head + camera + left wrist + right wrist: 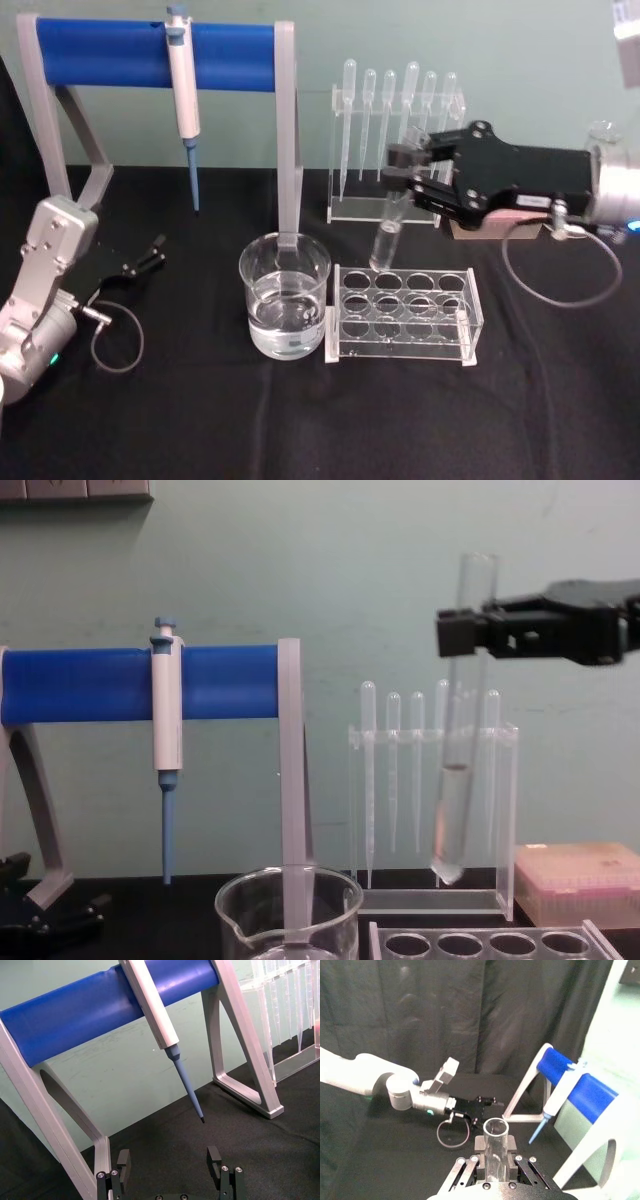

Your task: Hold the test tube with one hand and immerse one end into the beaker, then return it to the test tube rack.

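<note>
Black table: right tool holds test tube above rack, beside beaker.

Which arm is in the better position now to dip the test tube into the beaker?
Right. The right gripper already holds the test tube above the rack, beside the beaker. The left gripper rests open, far left.

Beaker left of the rack; test tube held above the rack
</note>
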`<action>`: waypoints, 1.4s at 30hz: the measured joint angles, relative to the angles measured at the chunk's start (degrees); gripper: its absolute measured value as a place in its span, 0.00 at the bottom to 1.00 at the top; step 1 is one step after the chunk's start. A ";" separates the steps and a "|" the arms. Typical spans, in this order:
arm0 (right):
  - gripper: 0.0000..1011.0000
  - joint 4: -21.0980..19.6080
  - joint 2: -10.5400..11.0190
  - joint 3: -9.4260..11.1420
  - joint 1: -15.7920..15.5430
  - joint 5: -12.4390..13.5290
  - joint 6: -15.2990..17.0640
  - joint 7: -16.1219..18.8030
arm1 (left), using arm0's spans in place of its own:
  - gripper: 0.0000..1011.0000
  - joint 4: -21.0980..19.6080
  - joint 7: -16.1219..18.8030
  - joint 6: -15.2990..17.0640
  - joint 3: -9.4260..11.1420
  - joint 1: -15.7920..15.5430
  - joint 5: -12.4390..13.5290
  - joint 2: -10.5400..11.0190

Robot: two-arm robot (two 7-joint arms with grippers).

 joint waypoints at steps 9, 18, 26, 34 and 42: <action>0.23 -1.04 1.78 1.01 -4.54 -0.55 -2.36 -1.06 | 0.99 0.00 0.00 0.00 0.00 0.00 0.00 0.00; 0.23 1.71 0.47 1.48 -5.96 -2.53 -3.91 -1.53 | 0.99 0.00 0.00 0.00 0.00 0.00 0.00 0.00; 0.23 4.22 -1.01 1.81 -6.52 -3.66 -4.77 -1.50 | 0.99 0.00 0.00 0.00 0.00 0.00 0.00 0.00; 0.23 5.67 -2.64 1.91 -6.84 -4.51 -5.34 -1.43 | 0.99 0.00 0.00 0.00 0.00 0.00 0.00 0.00; 0.23 7.03 -3.64 1.66 -7.16 -5.52 -5.52 -1.31 | 0.99 0.00 0.00 0.00 0.00 0.00 0.00 0.00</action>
